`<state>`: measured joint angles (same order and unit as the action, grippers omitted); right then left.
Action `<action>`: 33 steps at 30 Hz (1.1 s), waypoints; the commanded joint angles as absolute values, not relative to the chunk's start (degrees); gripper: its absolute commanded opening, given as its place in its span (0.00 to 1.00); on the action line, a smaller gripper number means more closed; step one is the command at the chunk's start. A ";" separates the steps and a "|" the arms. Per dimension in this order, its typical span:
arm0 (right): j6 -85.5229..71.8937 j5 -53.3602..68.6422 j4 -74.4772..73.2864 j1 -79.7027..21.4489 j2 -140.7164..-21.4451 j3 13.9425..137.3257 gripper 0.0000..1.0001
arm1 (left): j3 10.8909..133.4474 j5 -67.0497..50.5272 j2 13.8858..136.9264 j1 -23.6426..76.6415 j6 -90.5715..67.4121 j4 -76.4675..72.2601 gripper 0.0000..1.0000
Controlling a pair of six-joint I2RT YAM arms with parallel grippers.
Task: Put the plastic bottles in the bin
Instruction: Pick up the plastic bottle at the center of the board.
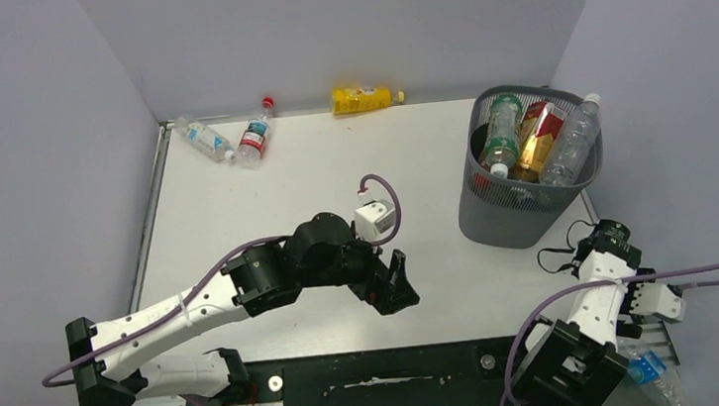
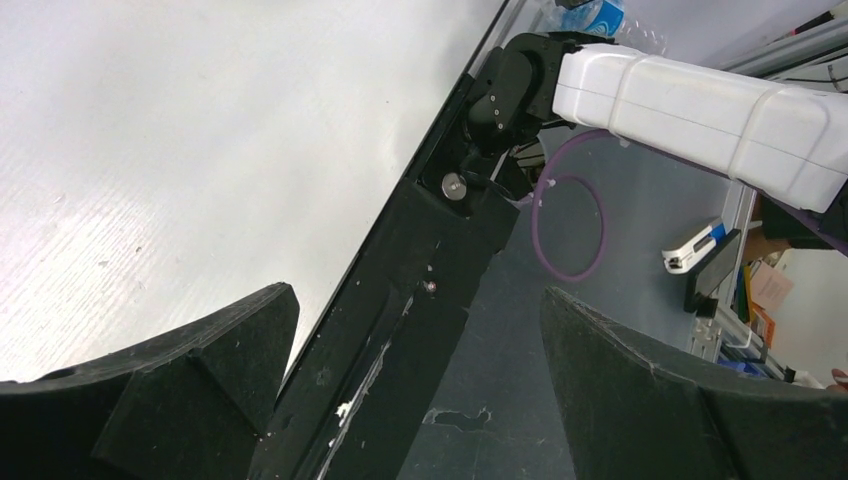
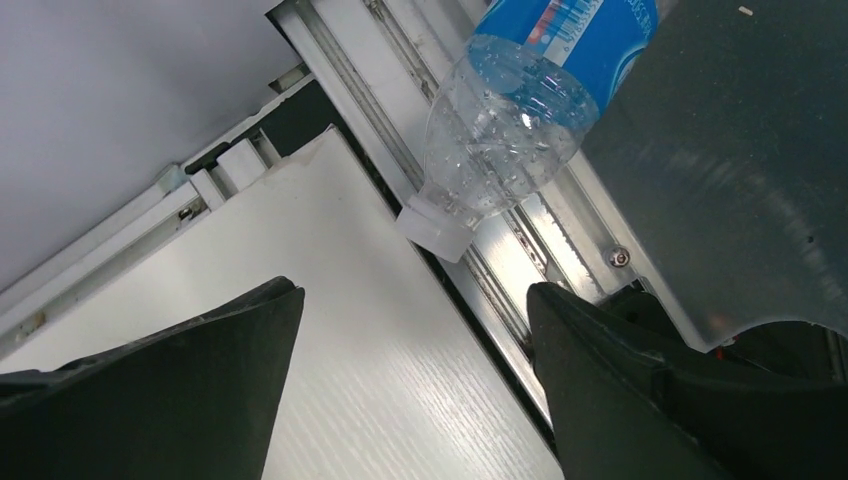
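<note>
The right pincer [image 3: 412, 300] hangs with its jaws apart and nothing between them, just short of a blue-labelled bottle [image 3: 520, 110]. This bottle lies off the worktop [image 3: 380, 400] on the metal rail [image 3: 545, 240] at its edge, and being round and slick, it may roll or be nudged further off if one finger lands first. The left pincer [image 2: 415, 300], likewise apart and empty, hovers over the near edge, and the bin [image 1: 496, 215] is already heaped, with a clear bottle [image 1: 574, 143] leaning over its rim, so another bottle dropped in could bounce out or knock that one overboard.
</note>
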<state>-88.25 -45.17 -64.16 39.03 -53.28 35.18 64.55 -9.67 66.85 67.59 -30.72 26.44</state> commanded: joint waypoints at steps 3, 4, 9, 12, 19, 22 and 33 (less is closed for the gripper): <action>-84.49 -44.95 -56.27 42.48 -55.53 33.60 0.77 | 67.81 -12.90 67.55 65.74 -28.62 25.66 0.93; -85.04 -44.66 -56.44 42.51 -56.23 33.51 0.77 | 67.84 -13.25 67.79 65.40 -28.46 25.66 0.93; -87.98 -44.40 -57.19 42.61 -58.85 32.70 0.74 | 67.77 -15.18 68.30 63.64 -28.04 25.50 0.93; -90.55 -44.98 -59.01 42.66 -60.61 33.34 0.73 | 67.43 -16.41 68.58 62.61 -27.90 25.15 0.93; -93.82 -46.06 -61.62 46.02 -64.32 34.70 0.74 | 68.09 -18.36 69.26 61.16 -27.02 25.72 0.93; -89.93 -46.43 -59.26 49.80 -63.82 34.59 0.73 | 68.11 -19.36 69.09 60.21 -26.45 26.16 0.93; -86.46 -46.11 -56.28 53.83 -63.33 34.26 0.67 | 66.63 -24.02 68.45 55.86 -24.60 26.08 0.93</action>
